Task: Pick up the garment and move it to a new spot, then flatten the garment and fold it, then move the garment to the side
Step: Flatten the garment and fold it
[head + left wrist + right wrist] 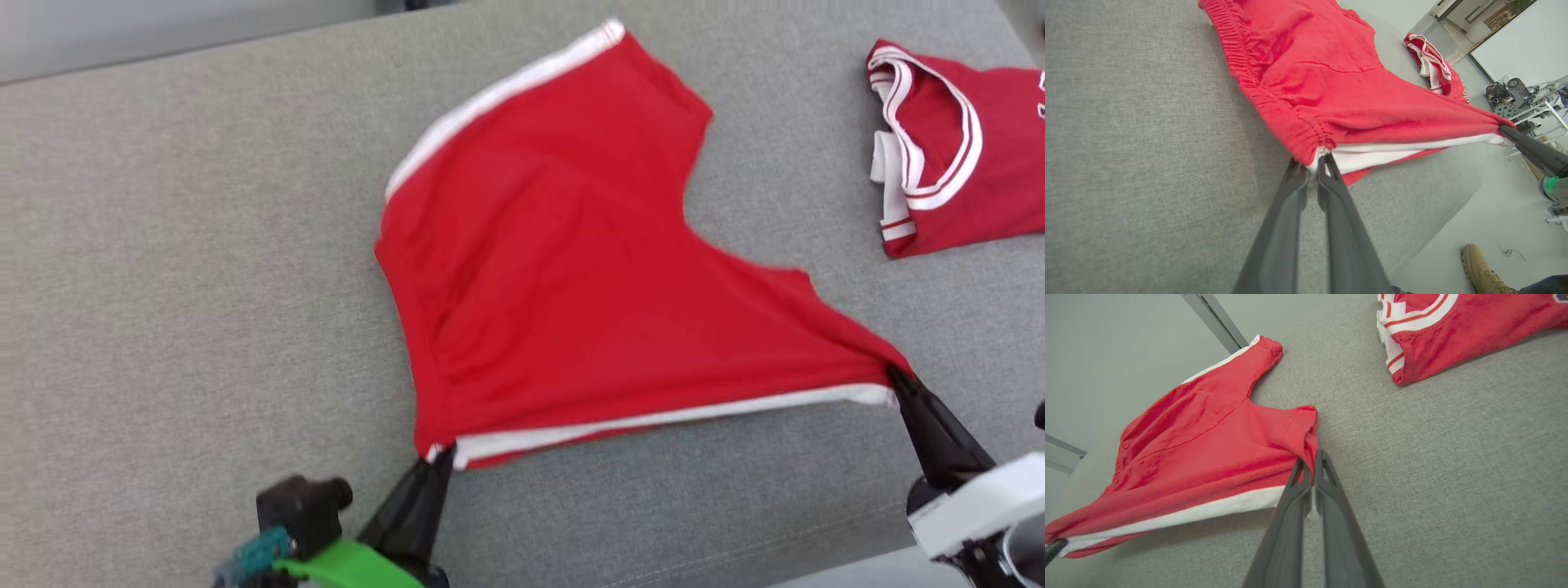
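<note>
1. The left gripper [441,459], at about 7 o'clock in the head view, has its two dark fingers pinched together on a waistband corner of the red shorts [571,278], where the white side stripe ends.
2. The right gripper [896,377], at about 4 o'clock, is clamped on the leg-hem corner at the other end of that same stripe.
3. Between the two grips the striped edge is stretched taut and casts a shadow beneath it.
4. The rest of the shorts lies spread on the grey fabric surface [163,286], the other leg reaching toward 12 o'clock.
5. A red jersey [955,147] with white trim lies at 2 o'clock, apart from the shorts.
6. In the left wrist view, a tan shoe [1482,271] stands on the pale floor at 5 o'clock.
</note>
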`<state>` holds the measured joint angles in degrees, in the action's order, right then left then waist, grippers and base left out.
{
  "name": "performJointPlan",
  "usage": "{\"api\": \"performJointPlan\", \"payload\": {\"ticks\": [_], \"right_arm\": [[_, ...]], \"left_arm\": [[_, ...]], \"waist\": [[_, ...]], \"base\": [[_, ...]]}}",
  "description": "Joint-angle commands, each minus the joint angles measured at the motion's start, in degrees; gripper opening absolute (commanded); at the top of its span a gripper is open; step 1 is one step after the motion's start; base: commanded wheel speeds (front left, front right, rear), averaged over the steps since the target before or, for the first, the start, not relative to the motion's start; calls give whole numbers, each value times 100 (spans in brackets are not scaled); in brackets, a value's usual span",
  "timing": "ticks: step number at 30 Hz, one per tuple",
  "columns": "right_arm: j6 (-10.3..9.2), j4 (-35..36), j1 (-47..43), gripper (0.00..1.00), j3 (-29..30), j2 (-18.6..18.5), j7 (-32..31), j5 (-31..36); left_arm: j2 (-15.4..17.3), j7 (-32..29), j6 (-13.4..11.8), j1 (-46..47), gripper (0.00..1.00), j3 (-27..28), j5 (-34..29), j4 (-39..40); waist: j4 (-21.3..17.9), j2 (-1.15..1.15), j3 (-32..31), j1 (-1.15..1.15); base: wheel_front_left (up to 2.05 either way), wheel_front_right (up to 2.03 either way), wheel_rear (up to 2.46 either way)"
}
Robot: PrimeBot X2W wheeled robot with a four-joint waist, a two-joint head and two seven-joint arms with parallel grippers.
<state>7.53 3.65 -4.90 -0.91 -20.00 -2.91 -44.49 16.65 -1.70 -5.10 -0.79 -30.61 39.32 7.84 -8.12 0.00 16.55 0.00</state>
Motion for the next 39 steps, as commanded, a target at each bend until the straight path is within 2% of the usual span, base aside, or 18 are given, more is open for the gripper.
{"api": "performJointPlan", "payload": {"ticks": [1, 5, 8, 13, 20, 26, 32, 39], "right_arm": [[-10, 229, -143, 0, 108, 40, -75, -29], [-9, 691, -316, 0, 366, 115, -426, 19], [-6, 813, 128, 0, 477, 137, -782, 114], [-6, 583, 1189, 0, 420, 102, -1418, 186], [-6, -265, 2917, 0, 237, 46, -2305, 497], [-6, -1147, 4176, 0, 160, -16, -2723, 834], [-6, -1999, 5156, 0, 201, -134, -2763, 1227], [-6, -2722, 5832, 0, 54, -215, -2690, 1501]], "left_arm": [[27, -29, -114, -205, 0, 0, 30, 205], [-101, -223, -234, -512, 0, -73, 315, 700], [-76, -293, -288, -123, 0, -30, 166, 793], [-303, -671, -243, 532, 0, -42, 347, 666], [-774, -1183, -257, 1693, 0, 105, 774, 238], [-1088, -1204, -367, 2595, 0, 232, 802, -338], [-1291, -946, -429, 3235, 0, 261, 903, -991], [-1355, -618, -465, 3691, 0, 122, 1208, -1468]], "waist": [[147, 0, -213, 0], [201, 0, -133, 0], [294, 0, 9, 0], [511, 0, 292, 0], [891, 0, 787, 0], [1158, 0, 1173, 0], [1368, 0, 1484, 0], [1546, 0, 1623, 0]], "base": [[0, 0, 0], [0, 0, 0], [0, 0, 0], [0, 0, 0], [0, 0, 0], [0, 0, 0], [0, 0, 0], [0, 0, 0]]}}
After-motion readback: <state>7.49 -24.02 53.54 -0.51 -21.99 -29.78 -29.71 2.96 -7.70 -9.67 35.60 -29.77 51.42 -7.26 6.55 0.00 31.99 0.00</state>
